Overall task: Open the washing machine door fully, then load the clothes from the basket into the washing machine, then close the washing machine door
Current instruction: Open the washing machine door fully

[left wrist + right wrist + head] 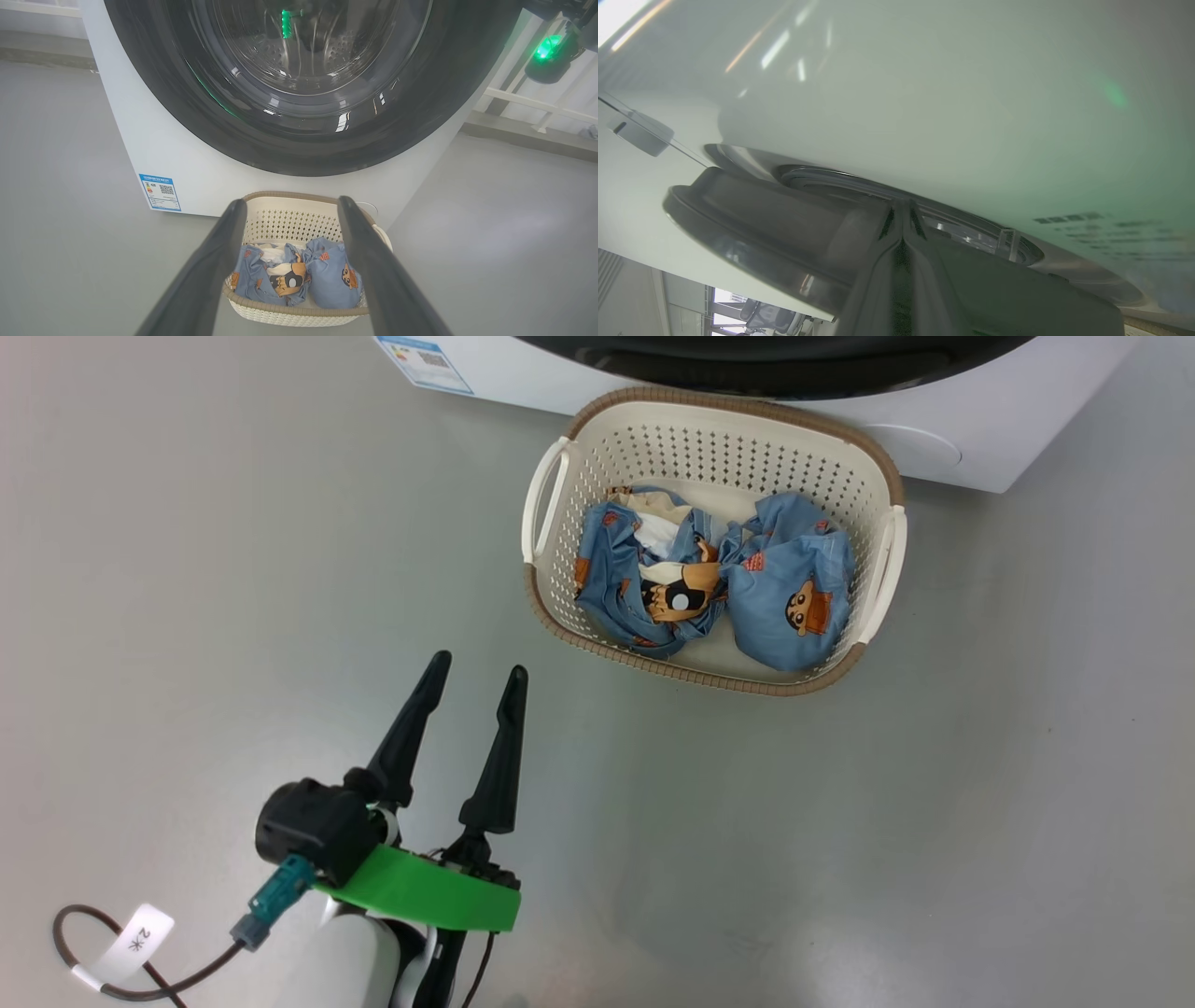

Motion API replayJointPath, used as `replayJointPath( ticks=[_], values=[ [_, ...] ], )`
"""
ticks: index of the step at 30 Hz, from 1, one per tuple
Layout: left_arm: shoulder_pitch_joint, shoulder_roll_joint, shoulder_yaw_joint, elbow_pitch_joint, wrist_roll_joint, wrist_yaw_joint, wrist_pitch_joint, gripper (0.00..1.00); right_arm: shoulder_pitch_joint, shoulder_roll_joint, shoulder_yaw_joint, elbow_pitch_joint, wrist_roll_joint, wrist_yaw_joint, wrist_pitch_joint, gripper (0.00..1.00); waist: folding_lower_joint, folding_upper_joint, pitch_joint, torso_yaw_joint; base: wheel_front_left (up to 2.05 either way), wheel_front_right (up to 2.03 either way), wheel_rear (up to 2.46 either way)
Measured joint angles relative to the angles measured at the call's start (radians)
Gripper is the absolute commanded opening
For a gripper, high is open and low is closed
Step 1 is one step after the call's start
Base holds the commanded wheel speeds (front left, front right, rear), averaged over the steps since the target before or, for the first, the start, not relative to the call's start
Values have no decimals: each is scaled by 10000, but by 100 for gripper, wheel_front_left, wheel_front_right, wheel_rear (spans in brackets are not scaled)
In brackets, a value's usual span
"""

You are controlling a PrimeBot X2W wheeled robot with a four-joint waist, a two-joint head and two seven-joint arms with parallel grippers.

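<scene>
Clothes (pixel 789 588) bunched in basket (pixel 728 453): 2 lumps side by side, light-blue fabric with brown, orange and black cartoon figures, some white cloth showing in the left lump. Basket is cream, perforated, with a brown woven-look rim and 2 side handles. It stands on grey floor (pixel 187 569) right in front of washing machine (pixel 934 439), far rim just beside the white front panel. Washing machine door (pixel 261 135) is ajar: wide glossy black rim, bulging clear glass, perforated steel drum (pixel 303 51) visible through it. Blue label sticker (pixel 160 192) at the panel's lower left corner. Left fingers (pixel 411 728) spread wide, holding nothing, hovering over the floor near the basket and pointed toward it. Right fingers (pixel 924 266) clenched together with nothing between them, tips at the gap between the door's black rim and the white front; cannot tell if they touch.
</scene>
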Motion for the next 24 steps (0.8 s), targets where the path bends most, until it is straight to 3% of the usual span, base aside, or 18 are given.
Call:
replayJointPath(
  ticks=[24],
  values=[
    [29, -8, 249, 104, 138, 79, -2, 100, 947, 176, 980, -336, 31, -25, 445, 0, -1, 0, -841, -307, 0, 0, 0]
  ],
)
